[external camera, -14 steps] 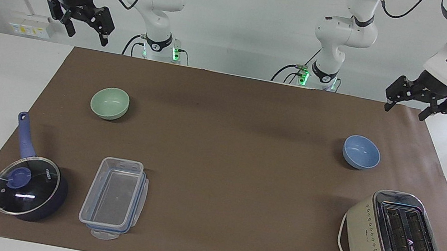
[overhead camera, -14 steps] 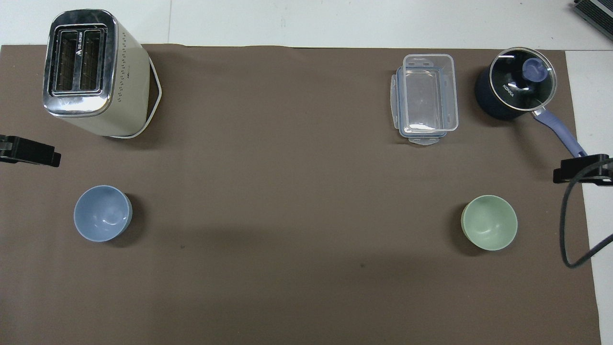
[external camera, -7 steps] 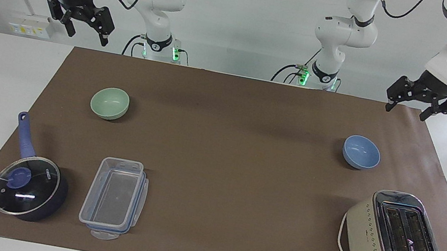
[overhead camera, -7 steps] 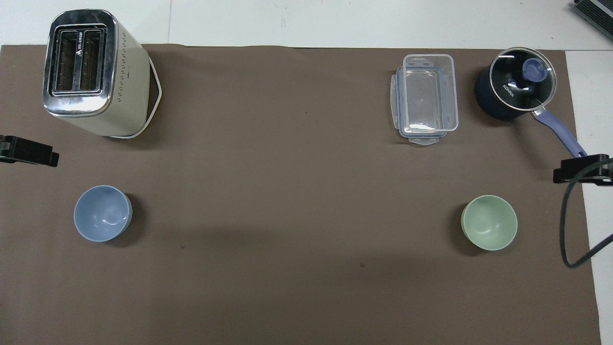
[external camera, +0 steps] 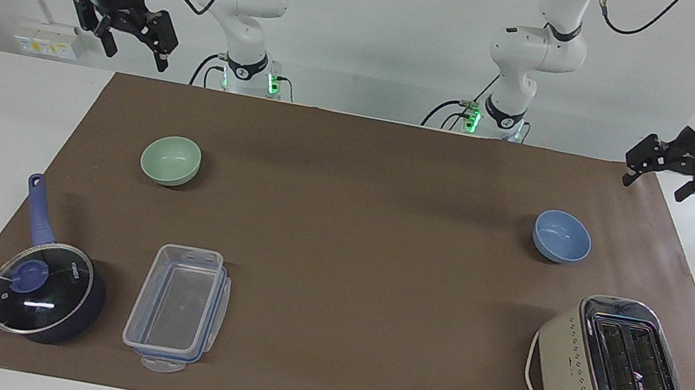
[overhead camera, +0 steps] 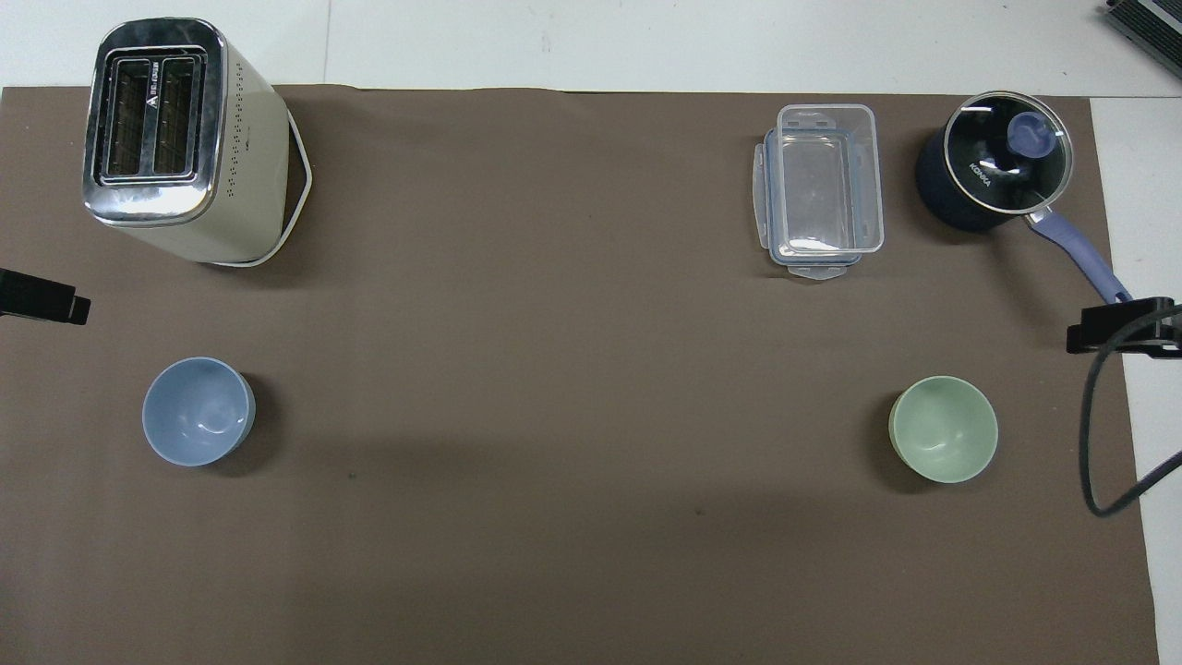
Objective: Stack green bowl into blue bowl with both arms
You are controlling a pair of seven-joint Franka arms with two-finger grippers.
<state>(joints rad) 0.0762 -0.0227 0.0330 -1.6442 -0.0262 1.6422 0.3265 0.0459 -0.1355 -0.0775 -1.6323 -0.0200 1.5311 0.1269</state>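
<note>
With both grippers spread and empty, I'd pinch the green bowl by its rim (light, stiff, smooth, probably slippery).

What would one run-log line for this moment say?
green bowl: on mat, untouched | blue bowl: empty, apart | left gripper: open, raised | right gripper: open, raised

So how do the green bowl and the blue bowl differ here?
The green bowl is pale mint and sits toward the right arm's end; the blue bowl is periwinkle and sits toward the left arm's end. Both are plain, round, upright, empty and look alike in size.
</note>
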